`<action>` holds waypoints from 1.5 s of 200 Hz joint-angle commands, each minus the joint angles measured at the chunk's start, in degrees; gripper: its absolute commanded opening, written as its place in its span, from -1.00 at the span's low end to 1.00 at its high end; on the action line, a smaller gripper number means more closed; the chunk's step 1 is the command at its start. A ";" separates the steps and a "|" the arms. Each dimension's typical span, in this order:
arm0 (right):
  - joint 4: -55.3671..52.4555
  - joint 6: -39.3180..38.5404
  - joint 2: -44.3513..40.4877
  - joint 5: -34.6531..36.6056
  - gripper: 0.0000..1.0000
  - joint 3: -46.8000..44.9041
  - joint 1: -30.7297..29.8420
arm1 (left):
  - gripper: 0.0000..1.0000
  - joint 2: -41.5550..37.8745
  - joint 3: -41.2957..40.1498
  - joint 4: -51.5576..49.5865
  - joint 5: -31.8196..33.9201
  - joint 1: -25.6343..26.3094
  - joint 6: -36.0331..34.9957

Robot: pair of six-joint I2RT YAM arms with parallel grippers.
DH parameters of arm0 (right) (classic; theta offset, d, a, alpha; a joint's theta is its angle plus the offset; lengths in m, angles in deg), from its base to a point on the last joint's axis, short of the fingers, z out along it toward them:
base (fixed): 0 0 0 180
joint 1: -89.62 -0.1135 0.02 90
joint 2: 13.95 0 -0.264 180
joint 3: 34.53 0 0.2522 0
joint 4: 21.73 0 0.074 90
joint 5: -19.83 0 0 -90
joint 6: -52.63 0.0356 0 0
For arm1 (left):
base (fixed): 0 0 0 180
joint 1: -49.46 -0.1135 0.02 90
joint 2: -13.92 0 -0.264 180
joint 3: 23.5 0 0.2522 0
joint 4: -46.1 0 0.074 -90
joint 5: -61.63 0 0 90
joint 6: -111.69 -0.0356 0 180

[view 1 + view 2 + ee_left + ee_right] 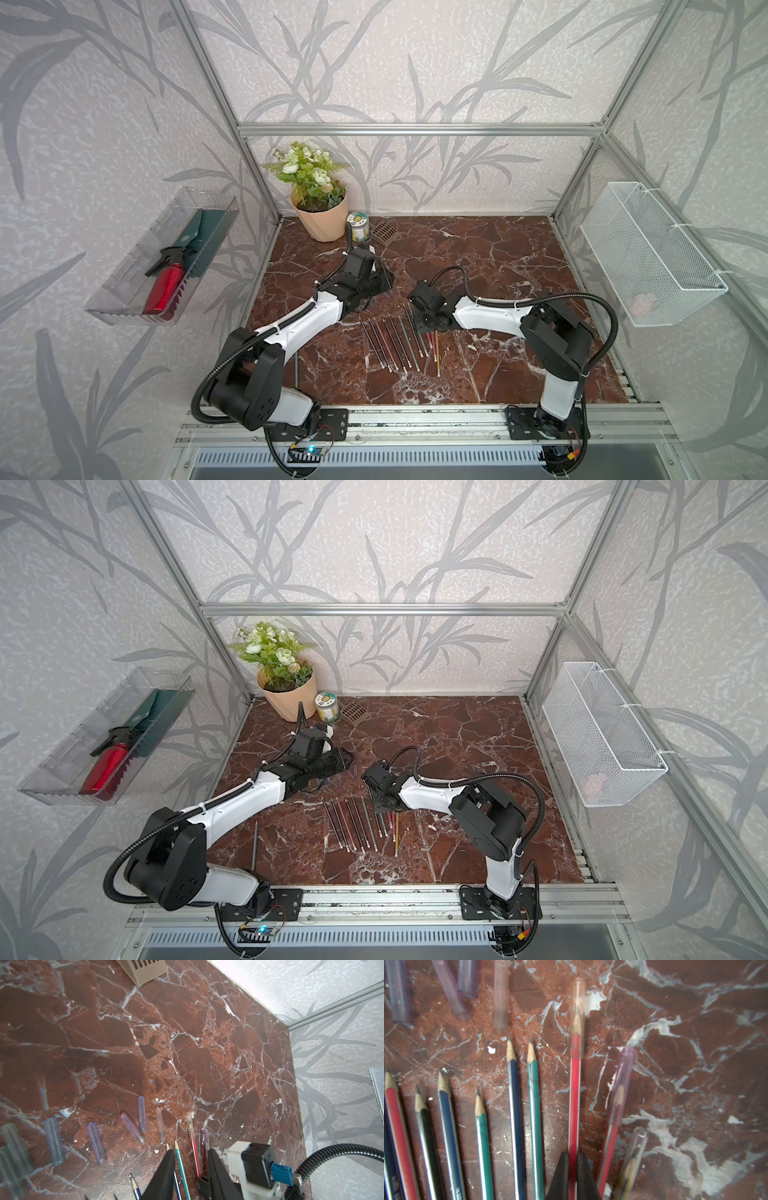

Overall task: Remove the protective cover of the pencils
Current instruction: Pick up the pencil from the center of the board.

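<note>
Currently: loose caps (96,1142), pulled off, lie ahead of the left claw (191,1150), jaws apart and empty, likely poised for another cap. Next, the pencils (395,345) fan below both claws. Last, the right claw (572,1154) clamps the red pencil (574,1084) by its shaft, probably to steady it. Its clear cap (578,1001) sits ahead, on the tip.
</note>
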 commanded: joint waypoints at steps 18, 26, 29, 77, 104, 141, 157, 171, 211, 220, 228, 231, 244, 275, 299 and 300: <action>1.26 -1.40 -7.21 1.09 -1.00 -1.89 -1.62 | -0.35 -0.99 -0.79 3.92 -1.74 -0.27 0.27; 2.20 -1.45 -8.03 1.48 -1.00 -2.72 -2.00 | -0.34 -0.57 -0.69 4.37 -2.48 -0.28 0.36; 2.54 -1.47 -8.91 1.69 -1.00 -3.12 -2.12 | -0.34 -0.39 -0.66 4.53 -2.82 -0.27 0.41; 9.49 -3.33 -16.73 1.60 -1.00 -8.80 -3.53 | -0.23 2.34 -0.12 7.31 -7.67 -0.24 1.37; 12.12 -3.89 -18.14 -0.13 -1.00 -10.23 -3.53 | -0.16 3.63 0.13 8.25 -9.31 -0.10 1.77; 13.13 -3.96 -18.32 -0.92 -1.00 -10.64 -3.58 | -0.14 5.53 0.36 9.52 -10.57 0.30 2.47; 13.87 -3.97 -18.32 -1.78 -1.00 -10.64 -3.58 | -0.14 6.38 0.67 10.02 -11.30 0.43 2.74; 14.27 -4.06 -18.32 -2.27 -1.00 -10.64 -3.66 | -0.14 7.12 0.76 10.38 -11.80 0.66 3.00; 14.19 -4.24 -18.24 -2.28 -1.00 -10.01 -3.64 | -0.16 9.11 1.48 11.03 -12.63 1.34 3.50; 14.19 -4.17 -18.07 -2.41 -1.00 -9.89 -3.62 | -0.17 9.25 1.61 11.01 -12.82 1.38 3.53; 14.16 -4.22 -17.90 -2.39 -1.00 -9.76 -3.65 | -0.18 9.25 1.62 11.01 -12.82 1.47 3.53; 14.11 -4.17 -17.81 -2.36 -1.00 -9.69 -3.66 | -0.18 9.25 1.64 11.09 -12.82 1.46 3.55; 14.03 -3.98 -17.47 -2.51 -1.00 -9.45 -3.63 | -0.21 9.00 1.44 11.23 -12.77 1.57 3.53; 14.19 -3.89 -16.83 -3.56 -1.00 -8.80 -3.67 | -0.33 8.80 1.35 11.36 -12.82 1.56 3.53; 14.28 -3.89 -16.74 -3.94 -1.00 -8.70 -3.73 | -0.47 8.81 1.54 11.03 -12.56 1.50 3.44; 14.28 -3.89 -16.74 -3.94 -1.00 -8.70 -3.74 | -0.47 8.77 1.55 11.02 -12.56 1.49 3.40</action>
